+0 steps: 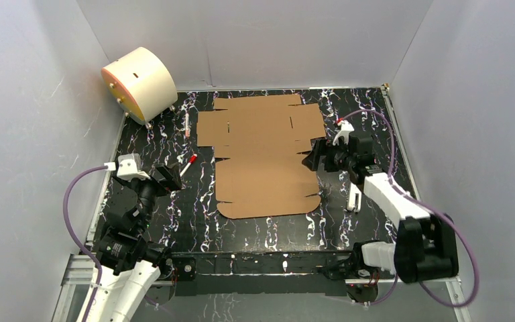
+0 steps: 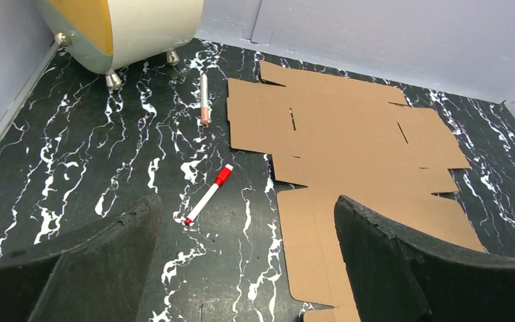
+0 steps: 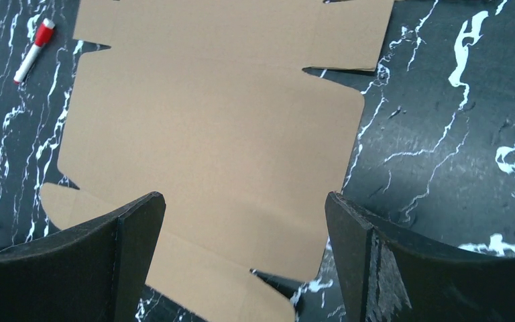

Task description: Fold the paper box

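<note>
One paper box (image 1: 265, 157) is present. It is a single brown die-cut sheet, lying fully flat and unfolded on the black marbled table (image 1: 255, 231), with no flap raised. There are two grippers, and both stand wide open and hold nothing. The left gripper (image 2: 247, 204) is off the sheet. The sheet's near left edge runs up between its two fingers, and the rest of the cardboard spreads ahead of and behind the right-hand finger (image 2: 402, 261). The right gripper (image 3: 243, 201) hangs over the sheet's edge. Cardboard fills the gap between its fingers and extends ahead of them, and the sheet's rounded corner lies just inside the right-hand finger (image 3: 389, 261), with bare table beyond. Those fingers do not touch the cardboard. Two pens are counted. One red-capped marker (image 2: 209, 194) lies just ahead of the left gripper's gap, beside the sheet but clear of it. One pale pen (image 2: 204, 98) lies farther ahead, near the sheet's far left flap. One cream drum (image 2: 134, 27) with an orange face stands at the far corner, well ahead of the left-hand finger (image 2: 107, 261).
</note>
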You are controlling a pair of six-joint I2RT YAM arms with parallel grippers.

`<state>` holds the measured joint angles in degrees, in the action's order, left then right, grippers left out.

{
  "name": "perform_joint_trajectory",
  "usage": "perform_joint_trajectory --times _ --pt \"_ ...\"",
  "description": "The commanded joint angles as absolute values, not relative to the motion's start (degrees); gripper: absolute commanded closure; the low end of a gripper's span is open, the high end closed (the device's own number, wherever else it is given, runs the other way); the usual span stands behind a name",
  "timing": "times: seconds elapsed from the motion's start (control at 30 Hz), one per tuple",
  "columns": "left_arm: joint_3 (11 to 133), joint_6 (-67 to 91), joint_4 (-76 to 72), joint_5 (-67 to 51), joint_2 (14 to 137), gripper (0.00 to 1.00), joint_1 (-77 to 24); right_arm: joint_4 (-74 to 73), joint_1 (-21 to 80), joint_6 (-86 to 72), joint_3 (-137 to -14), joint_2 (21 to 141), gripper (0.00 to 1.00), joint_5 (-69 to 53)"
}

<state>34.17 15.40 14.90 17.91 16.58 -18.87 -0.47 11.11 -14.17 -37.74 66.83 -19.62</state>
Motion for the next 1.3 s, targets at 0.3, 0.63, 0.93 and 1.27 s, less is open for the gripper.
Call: perform_joint_trajectory --times 0.3,0.63,0.93,1.27 --pt "32.4 11.9 11.9 13.6 15.6 0.05 -19.4 20.4 -1.9 -20.6 -53.7 94.4 0.08 -30.3" --pt "32.1 11.2 11.0 12.2 17.0 0.05 -19.4 22.8 -5.7 -25.2 -67.5 114.6 0.23 -35.5" --pt "32.3 10.9 10.7 11.9 18.7 0.05 -19.4 18.5 -5.8 -26.7 -80.4 126.0 0.27 -38.1" --pt "32.4 10.9 10.8 11.6 18.7 0.05 -19.4 19.6 -5.6 -29.4 -83.1 132.5 0.43 -43.8"
